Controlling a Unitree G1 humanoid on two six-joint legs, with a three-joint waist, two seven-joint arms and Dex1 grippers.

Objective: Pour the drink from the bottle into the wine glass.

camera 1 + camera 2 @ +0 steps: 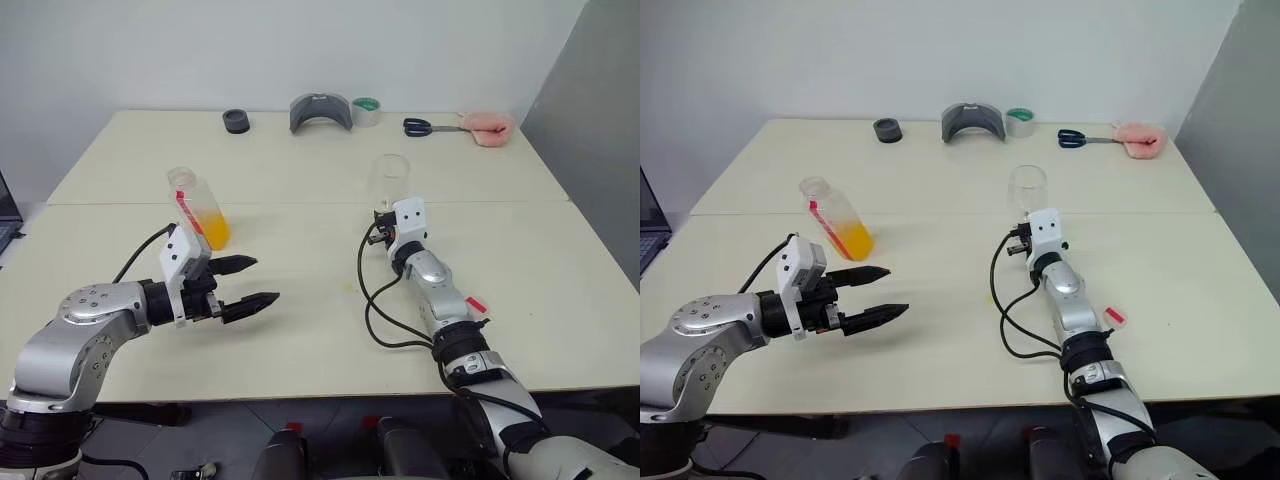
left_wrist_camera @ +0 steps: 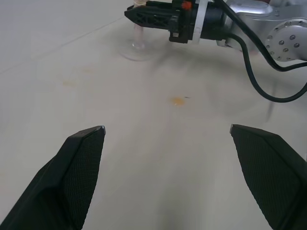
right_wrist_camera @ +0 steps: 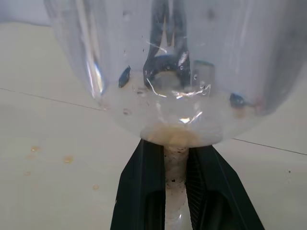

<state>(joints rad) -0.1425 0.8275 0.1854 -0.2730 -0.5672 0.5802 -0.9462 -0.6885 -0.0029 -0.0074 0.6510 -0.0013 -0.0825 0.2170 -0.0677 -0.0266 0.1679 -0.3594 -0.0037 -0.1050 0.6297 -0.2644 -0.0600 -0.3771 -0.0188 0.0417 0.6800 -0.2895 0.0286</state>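
1. Black fingers of the right gripper (image 3: pixel 176 182) are clamped on the stem of the wine glass (image 1: pixel 1027 188), which stands near the table (image 1: pixel 560 260) centre.
2. The left gripper (image 1: pixel 248 283) hangs wide apart, holding nothing, near the front left edge.
3. The bottle (image 1: pixel 199 207), uncapped, leans just behind it, with orange drink (image 1: pixel 212 229) inside.
4. Risk: a clumsy grasp could topple the open bottle and spill it.

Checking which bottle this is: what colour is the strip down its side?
Red with white, running down the bottle above the orange-yellow drink; clearest in the left eye view.
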